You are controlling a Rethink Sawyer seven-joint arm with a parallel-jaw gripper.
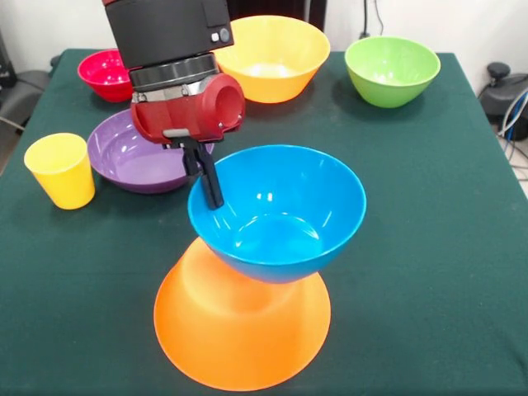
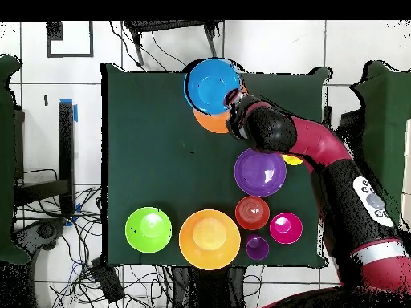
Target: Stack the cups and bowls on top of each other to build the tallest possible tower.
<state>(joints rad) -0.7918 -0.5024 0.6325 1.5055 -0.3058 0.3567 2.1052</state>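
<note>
A blue bowl (image 1: 280,210) is held upright just above an upside-down large orange bowl (image 1: 242,330) near the table's front. My gripper (image 1: 211,196) reaches down at the blue bowl's left rim, with one dark finger inside the bowl, and looks shut on the rim. In the overhead view the blue bowl (image 2: 213,85) covers most of the orange one (image 2: 213,123), and the gripper (image 2: 235,101) is at its edge. A yellow cup (image 1: 62,169) stands upright at the left. The purple cup (image 2: 257,247) shows only in the overhead view.
A wide purple bowl (image 1: 132,157), a pink-red bowl (image 1: 106,74), a second large orange bowl (image 1: 272,56) and a green bowl (image 1: 392,70) stand along the far side. A small orange-red bowl (image 2: 252,212) shows only in the overhead view.
</note>
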